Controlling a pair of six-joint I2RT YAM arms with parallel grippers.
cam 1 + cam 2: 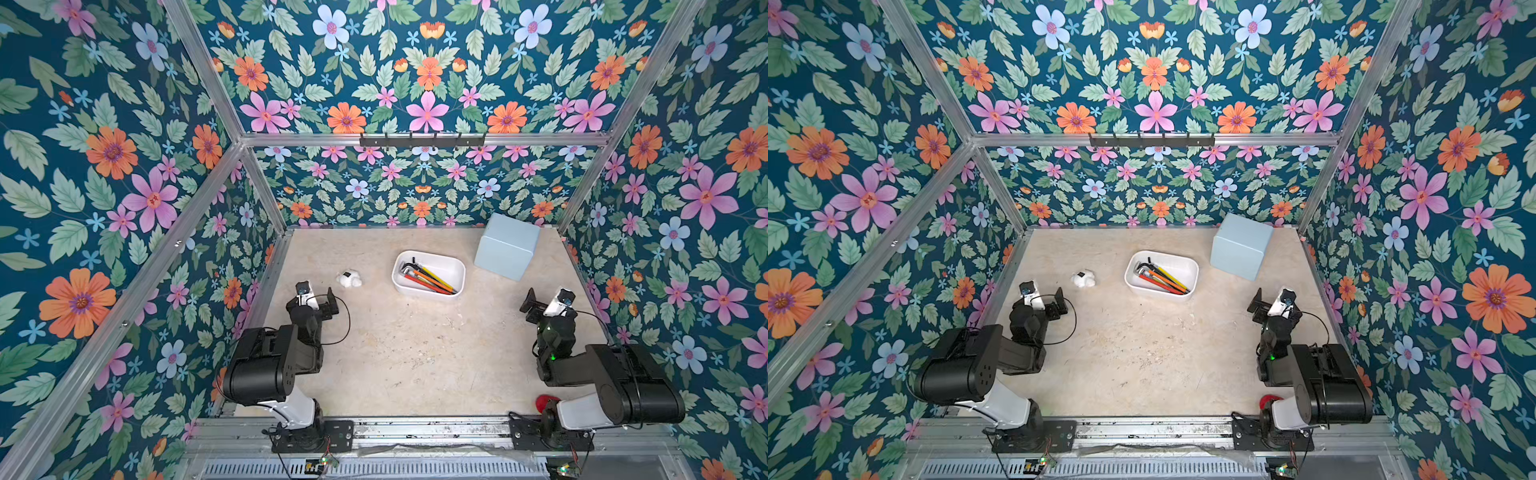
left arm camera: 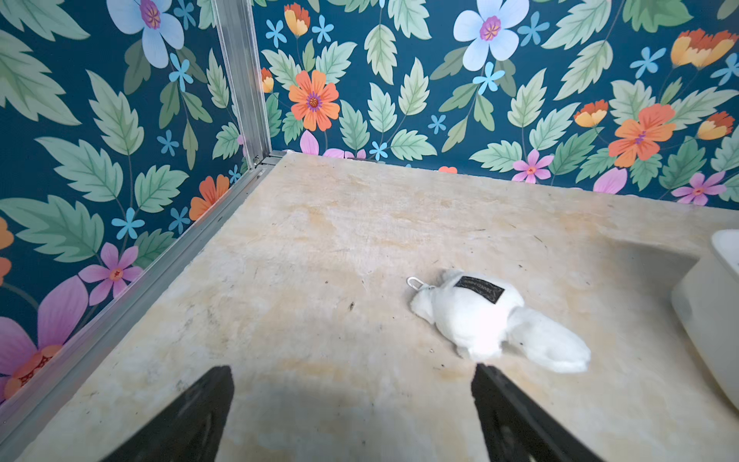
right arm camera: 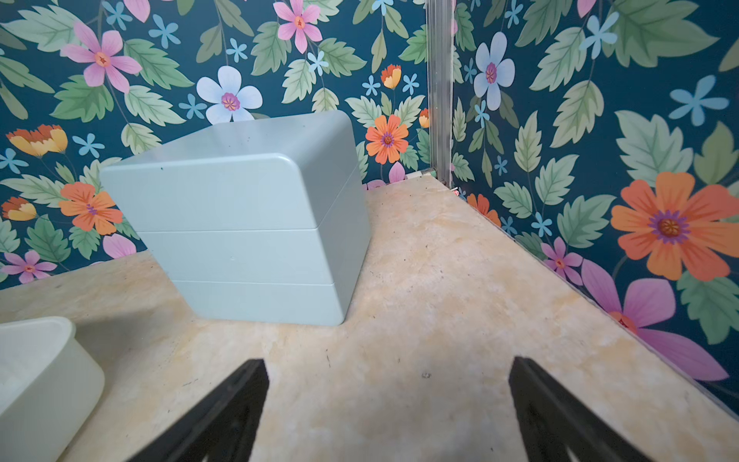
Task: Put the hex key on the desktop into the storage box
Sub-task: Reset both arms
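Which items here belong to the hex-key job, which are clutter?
Job: shallow white plastic storage box; coloured L-shaped hex keys lying inside it; beige mottled desktop.
Clutter: small white plush toy; pale blue cube-shaped box; partly hidden red round object.

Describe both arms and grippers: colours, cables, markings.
Left arm and right arm: black housings, white lower link, black base plates. Thin black cable loops at each wrist. Green light on the right arm. Left gripper and right gripper: flat black fingers.

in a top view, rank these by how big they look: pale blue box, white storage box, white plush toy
1. pale blue box, though it stands taller, so nearer the camera
2. storage box, close behind
3. white plush toy, clearly smallest
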